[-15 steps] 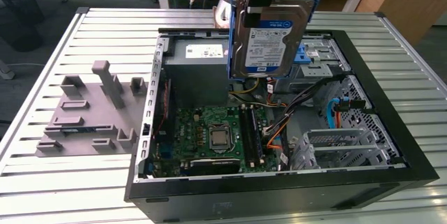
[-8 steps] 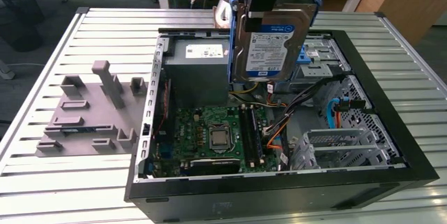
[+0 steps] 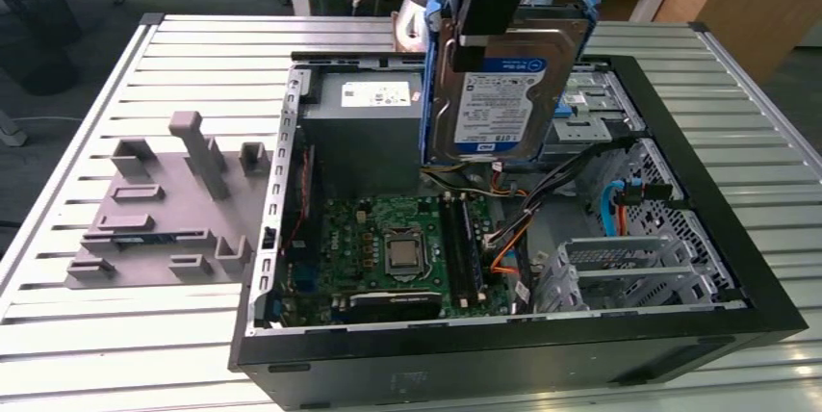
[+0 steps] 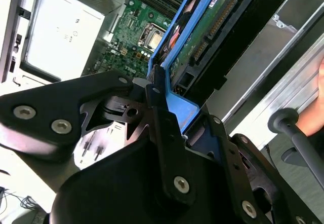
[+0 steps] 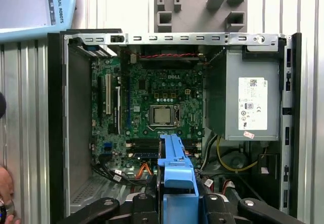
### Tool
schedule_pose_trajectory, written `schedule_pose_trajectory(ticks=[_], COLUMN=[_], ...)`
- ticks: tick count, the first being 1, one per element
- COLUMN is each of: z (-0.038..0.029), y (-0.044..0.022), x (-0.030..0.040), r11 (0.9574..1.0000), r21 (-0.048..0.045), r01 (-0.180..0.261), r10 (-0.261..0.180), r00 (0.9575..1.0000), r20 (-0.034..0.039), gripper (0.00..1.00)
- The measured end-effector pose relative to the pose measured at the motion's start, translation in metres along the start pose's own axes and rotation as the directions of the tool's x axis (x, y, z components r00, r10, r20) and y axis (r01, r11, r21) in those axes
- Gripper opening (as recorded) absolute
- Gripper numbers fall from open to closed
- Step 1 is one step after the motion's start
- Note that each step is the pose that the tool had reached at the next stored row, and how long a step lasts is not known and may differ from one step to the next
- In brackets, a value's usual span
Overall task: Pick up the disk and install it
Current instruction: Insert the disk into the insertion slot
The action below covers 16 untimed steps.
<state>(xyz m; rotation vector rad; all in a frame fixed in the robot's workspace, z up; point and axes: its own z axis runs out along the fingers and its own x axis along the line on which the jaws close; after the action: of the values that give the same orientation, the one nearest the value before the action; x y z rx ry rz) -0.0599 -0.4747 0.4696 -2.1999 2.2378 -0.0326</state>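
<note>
The disk (image 3: 503, 94), a silver hard drive with a white-and-blue label in a blue bracket, hangs upright above the open computer case (image 3: 514, 359), between the power supply and the drive bays. My gripper (image 3: 495, 32) is shut on its upper edge. In the second wrist view the black fingers (image 4: 157, 107) clamp the blue bracket (image 4: 182, 110), and the disk's dark end (image 4: 223, 26) with its connector points up toward the camera. In the first wrist view the gripper (image 5: 177, 201) holds the blue bracket (image 5: 174, 165) over the case interior.
Inside the case lie a grey power supply (image 3: 366, 128), the green motherboard (image 3: 398, 248) and a metal drive cage (image 3: 642, 268) with blue and orange cables. A grey fixture block (image 3: 173, 205) sits on the slatted table. A person's hand (image 4: 316, 107) is near the case edge.
</note>
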Motion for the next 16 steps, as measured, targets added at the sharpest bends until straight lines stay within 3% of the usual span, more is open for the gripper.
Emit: schedule_pose_trajectory(ticks=[9, 16], z=[0.0014, 0.0014], y=[-0.0003, -0.0006], x=[0.0188, 0.0195], r11=[1.0000, 1.0000], r21=[0.0000, 0.0000], r01=[0.000, 0.000], r10=[0.000, 0.000], r00=[1.0000, 1.0000], r20=[0.0001, -0.0008], gripper=[0.36, 0.36])
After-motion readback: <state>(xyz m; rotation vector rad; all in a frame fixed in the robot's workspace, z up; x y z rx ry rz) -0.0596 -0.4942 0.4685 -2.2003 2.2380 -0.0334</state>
